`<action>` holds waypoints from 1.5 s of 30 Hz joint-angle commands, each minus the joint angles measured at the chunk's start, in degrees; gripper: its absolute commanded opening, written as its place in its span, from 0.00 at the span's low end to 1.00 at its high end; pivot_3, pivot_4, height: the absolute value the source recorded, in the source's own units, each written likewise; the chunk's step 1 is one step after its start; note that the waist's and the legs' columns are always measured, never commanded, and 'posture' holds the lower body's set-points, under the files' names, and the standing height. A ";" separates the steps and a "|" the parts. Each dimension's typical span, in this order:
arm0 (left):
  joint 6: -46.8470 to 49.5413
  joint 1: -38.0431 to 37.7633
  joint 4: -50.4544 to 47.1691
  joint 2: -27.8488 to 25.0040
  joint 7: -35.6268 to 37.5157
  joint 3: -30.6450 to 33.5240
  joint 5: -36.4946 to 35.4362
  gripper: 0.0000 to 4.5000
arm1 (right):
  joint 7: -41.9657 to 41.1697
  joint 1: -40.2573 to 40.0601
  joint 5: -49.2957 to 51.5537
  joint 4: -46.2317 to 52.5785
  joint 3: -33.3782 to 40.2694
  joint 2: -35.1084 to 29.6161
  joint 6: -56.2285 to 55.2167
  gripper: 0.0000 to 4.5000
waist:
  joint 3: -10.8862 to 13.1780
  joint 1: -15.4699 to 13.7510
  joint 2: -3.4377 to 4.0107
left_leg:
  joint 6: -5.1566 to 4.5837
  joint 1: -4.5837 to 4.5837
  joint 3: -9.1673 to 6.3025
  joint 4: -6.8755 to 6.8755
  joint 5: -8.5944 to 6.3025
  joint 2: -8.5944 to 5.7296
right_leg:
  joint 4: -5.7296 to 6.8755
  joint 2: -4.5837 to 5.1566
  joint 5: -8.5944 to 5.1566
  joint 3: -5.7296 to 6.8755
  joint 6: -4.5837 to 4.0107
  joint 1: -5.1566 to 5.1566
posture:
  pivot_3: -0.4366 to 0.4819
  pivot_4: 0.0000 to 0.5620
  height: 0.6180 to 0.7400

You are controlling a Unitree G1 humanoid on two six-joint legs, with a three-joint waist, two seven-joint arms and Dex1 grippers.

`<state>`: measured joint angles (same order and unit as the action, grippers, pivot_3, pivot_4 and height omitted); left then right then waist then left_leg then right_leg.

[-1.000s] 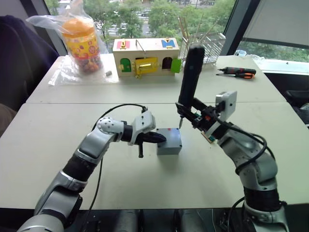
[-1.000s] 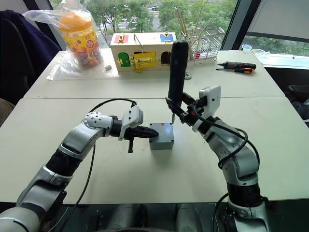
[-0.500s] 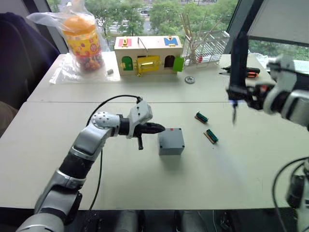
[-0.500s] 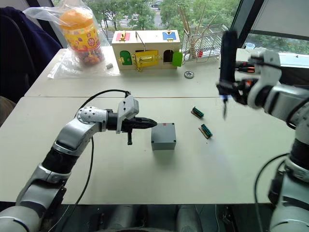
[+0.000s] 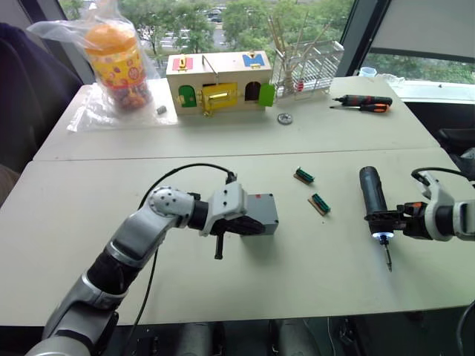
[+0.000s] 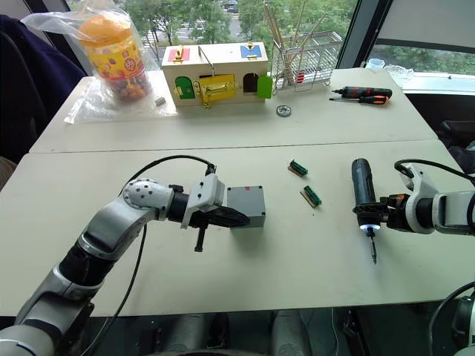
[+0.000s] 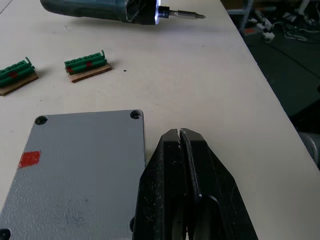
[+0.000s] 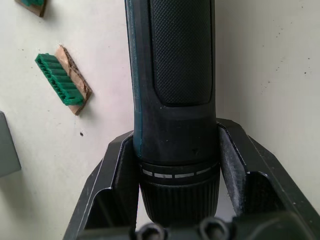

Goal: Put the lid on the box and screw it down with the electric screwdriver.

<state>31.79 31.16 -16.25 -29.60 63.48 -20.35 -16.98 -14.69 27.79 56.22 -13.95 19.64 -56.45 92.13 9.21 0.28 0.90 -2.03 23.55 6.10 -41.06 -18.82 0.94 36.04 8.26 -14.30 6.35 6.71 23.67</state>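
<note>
On the pale matte table, smooth grey box (image 6: 246, 205) with lid (image 7: 75, 165) apparently seated, left gripper (image 7: 180, 134) pressed together beside it, right gripper (image 8: 175, 165) pinching textured cylindrical electric screwdriver (image 6: 362, 191) lying flat, tip lit.

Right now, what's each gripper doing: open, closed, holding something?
Left gripper: closed, empty, beside the box.
Right gripper: closed around the electric screwdriver.

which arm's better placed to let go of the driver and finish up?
Right, I'd say. The right gripper is clamped around the electric screwdriver, which lies flat on the table, light on at its tip. The left gripper is shut and empty beside the box, whose lid is on.
</note>
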 commanded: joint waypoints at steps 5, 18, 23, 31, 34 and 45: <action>-0.12 -0.83 -1.42 -1.68 -1.37 2.65 -0.86 0.00 | 3.53 1.73 -1.32 1.13 1.12 2.75 0.37 0.63 | 0.01 0.13 -0.03 | 0.01 -0.01 -0.03 0.00 0.00 0.00 | -0.01 -0.01 0.00 0.03 0.01 -0.04 | 0.48 0.27 0.76; -5.21 3.56 12.83 -5.10 -5.84 10.16 2.45 0.00 | -4.47 5.41 -10.52 20.41 3.16 3.52 -24.44 0.98 | 0.05 -0.41 -0.02 | 0.08 -0.06 -0.03 0.06 0.04 0.01 | -0.01 -0.07 -0.05 0.04 0.10 -0.05 | 0.48 0.27 0.76; -8.27 2.13 15.32 -2.59 -11.39 8.82 6.79 0.00 | -13.34 1.63 -8.08 33.24 -4.10 6.67 -28.65 0.98 | 0.11 -1.15 -0.13 | 0.14 -0.06 -0.12 0.07 0.07 0.02 | 0.00 -0.15 -0.10 0.05 0.17 -0.11 | 0.48 0.27 0.76; 0.79 -2.83 8.05 -6.39 -0.01 5.28 0.41 0.00 | -27.80 -11.87 -10.51 48.75 -18.80 4.17 -35.30 0.98 | 0.17 -0.96 -0.22 | 0.15 -0.06 -0.22 -0.05 0.07 0.02 | 0.02 -0.14 -0.10 0.07 0.17 -0.17 | 0.48 0.27 0.76; -0.66 -2.08 9.33 -5.43 -0.08 3.16 2.46 0.00 | -29.46 -13.62 -14.20 48.16 -24.23 4.72 -37.76 0.98 | 0.16 -1.09 -0.25 | 0.16 -0.11 -0.27 -0.08 0.08 0.03 | 0.04 -0.13 -0.10 0.08 0.15 -0.22 | 0.48 0.27 0.76; -11.56 5.50 22.34 1.48 1.35 -3.61 10.27 0.00 | -30.12 -11.53 -21.15 43.43 -31.37 10.35 -39.77 0.98 | 0.20 -1.08 -0.32 | 0.15 -0.10 -0.26 -0.06 0.08 0.00 | 0.01 -0.15 -0.10 0.09 0.15 -0.21 | 0.48 0.27 0.76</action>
<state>22.95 34.91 5.94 -29.35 63.99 -23.03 -7.11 -44.15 15.88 33.48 26.78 -12.42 -47.20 52.26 9.41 -0.80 0.58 -1.88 23.46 5.84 -41.12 -18.75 0.95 36.05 8.12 -14.40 6.44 6.86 23.46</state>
